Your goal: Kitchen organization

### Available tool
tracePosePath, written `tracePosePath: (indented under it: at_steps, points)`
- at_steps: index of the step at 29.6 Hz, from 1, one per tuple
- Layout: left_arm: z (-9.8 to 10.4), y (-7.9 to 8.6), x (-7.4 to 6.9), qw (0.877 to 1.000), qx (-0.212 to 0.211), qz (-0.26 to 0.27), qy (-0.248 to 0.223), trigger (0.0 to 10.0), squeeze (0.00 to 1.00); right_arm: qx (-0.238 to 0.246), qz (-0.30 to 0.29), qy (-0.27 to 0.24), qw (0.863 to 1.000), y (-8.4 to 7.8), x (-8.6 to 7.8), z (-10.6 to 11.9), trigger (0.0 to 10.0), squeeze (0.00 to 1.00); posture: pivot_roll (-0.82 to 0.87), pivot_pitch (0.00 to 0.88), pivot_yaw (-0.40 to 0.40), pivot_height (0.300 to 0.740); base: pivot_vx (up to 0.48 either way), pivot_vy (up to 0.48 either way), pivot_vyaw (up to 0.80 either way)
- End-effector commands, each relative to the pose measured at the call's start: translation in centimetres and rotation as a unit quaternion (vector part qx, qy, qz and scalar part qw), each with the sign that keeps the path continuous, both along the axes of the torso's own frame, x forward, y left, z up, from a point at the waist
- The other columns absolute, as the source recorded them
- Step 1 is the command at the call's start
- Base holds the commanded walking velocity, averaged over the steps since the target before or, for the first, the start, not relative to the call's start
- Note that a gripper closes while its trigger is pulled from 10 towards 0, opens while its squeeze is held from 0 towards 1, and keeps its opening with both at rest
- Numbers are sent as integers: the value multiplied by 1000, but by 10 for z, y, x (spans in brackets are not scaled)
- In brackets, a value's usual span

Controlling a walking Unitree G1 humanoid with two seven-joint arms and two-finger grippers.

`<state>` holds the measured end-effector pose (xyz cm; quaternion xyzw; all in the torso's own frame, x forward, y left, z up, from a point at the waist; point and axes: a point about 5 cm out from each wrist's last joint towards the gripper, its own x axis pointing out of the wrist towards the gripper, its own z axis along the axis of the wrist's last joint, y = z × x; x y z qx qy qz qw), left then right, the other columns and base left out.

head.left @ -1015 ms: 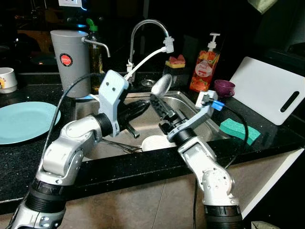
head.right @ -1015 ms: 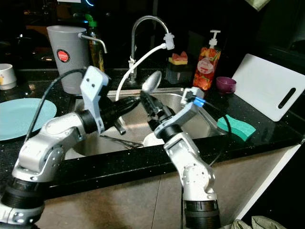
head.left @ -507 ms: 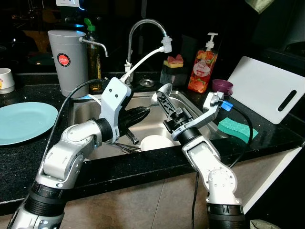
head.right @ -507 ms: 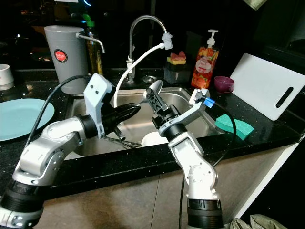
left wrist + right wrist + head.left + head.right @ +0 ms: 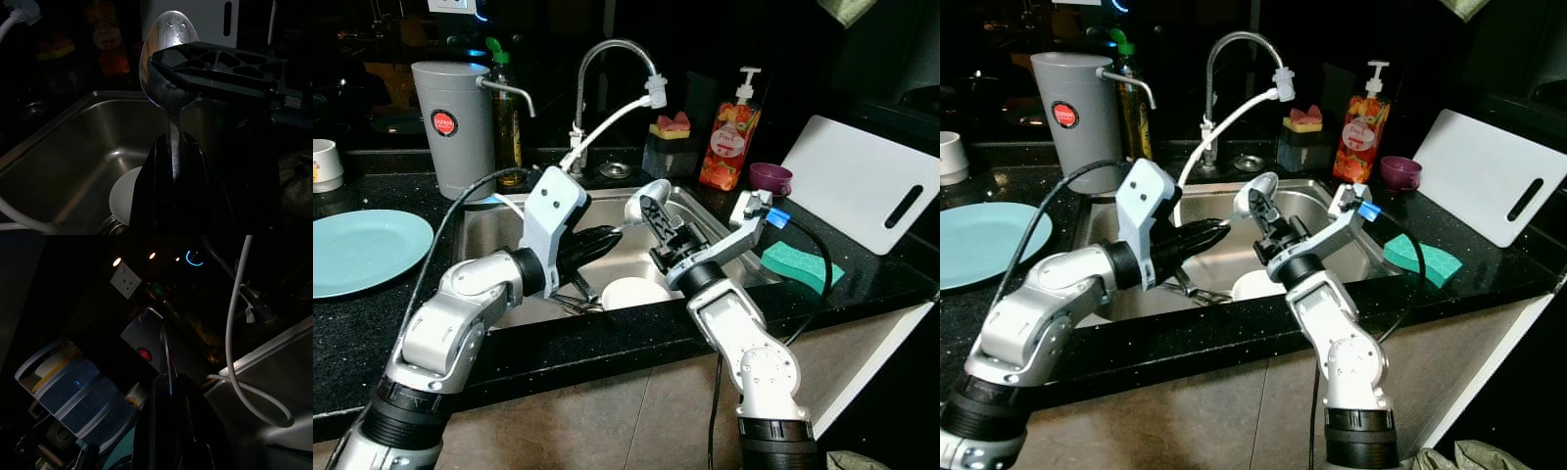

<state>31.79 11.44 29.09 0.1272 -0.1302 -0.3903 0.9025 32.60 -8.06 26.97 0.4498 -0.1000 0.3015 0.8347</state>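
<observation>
bowl [image 5: 634, 292] in sink [image 5: 710, 209]; plate [image 5: 362, 250] to its left.

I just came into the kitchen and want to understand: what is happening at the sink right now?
The robot holds a shiny metal spoon above the steel sink, between both arms. The left gripper is shut on its handle, bowl pointing up, and the right gripper has its black fingers at the bowl, as in a handover. A white bowl and some cutlery lie in the basin below.

A home kitchen: steel sink [image 5: 705, 211], curved tap [image 5: 612, 59], soap bottle [image 5: 729, 132], black worktop [image 5: 372, 323].
</observation>
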Motion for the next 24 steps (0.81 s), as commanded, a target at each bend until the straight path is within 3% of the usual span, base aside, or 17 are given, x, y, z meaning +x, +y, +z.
tracePosePath:
  at_steps: [1, 2, 3, 4, 6, 7, 11, 12, 15, 19, 20, 22, 24]
  points:
    - [-6, -1, 1, 1000, 3, 9, 11, 10000, 0, 42, 8, 3, 999, 10, -1, 4, 0, 0, 144, 62, -95, 740, 0, 0, 0]
    - [-6, -1, 2, 1000, -1, 12, 12, 10000, 0, 42, 6, 5, 999, 10, 0, 4, 0, 0, 144, 62, -95, 740, 0, 0, 0]
    - [-6, -1, 2, 1000, -12, 14, 20, 10000, 431, 42, 4, 7, 999, 9, 0, 3, 0, 0, 144, 62, -95, 740, 0, 0, 0]
    - [-6, -1, 3, 999, -18, 16, 26, 10000, 1000, 41, 3, 8, 999, 10, 1, 3, 0, 0, 144, 62, -95, 740, 0, 0, 0]
    - [-6, 0, 3, 999, -20, 22, 26, 10000, 1000, 35, 2, 7, 999, 10, 1, 3, 0, 0, 144, 62, -95, 740, 0, 0, 0]
    - [-6, 1, 4, 999, -20, 31, 25, 10000, 1000, 26, -1, 3, 1000, 11, 1, 3, 7333, 0, 144, 62, -95, 740, 0, 0, 0]
    - [-6, 3, 4, 999, -20, 39, 22, 10000, 1000, 15, -3, -4, 1000, 12, 1, 4, 7333, 0, 144, 62, -95, 740, 0, 0, 0]
    - [-5, 7, 2, 999, -28, 41, 21, 10000, 0, 6, -5, -14, 1000, 14, -1, 5, 10000, 0, 149, 61, -96, 740, 0, 0, 0]
    - [2, 24, -18, 997, -79, 4, 21, 10000, 0, -14, -49, -19, 999, 12, 2, 6, 10000, 0, 149, 59, -93, 740, 0, 0, 0]
    - [6, 35, -28, 994, -106, -7, 19, 10000, 0, -31, -118, 14, 992, 1, 14, -2, 10000, 0, 168, 60, -92, 740, 0, 0, 0]
    - [7, 38, -30, 993, -114, -7, 19, 10000, 0, -36, -141, 24, 989, -3, 18, -4, 10000, 0, 168, 60, -92, 740, 0, 0, 0]
    - [12, 51, -33, 988, -154, 4, 20, 10000, 0, -56, -224, 85, 969, -25, 44, -21, 10000, 0, 186, 61, -96, 740, 0, 0, 0]
    - [14, 56, -34, 985, -168, 11, 20, 10000, 0, -67, -247, 103, 961, -33, 54, -27, 10000, 0, 190, 60, -99, 740, 0, 0, 0]
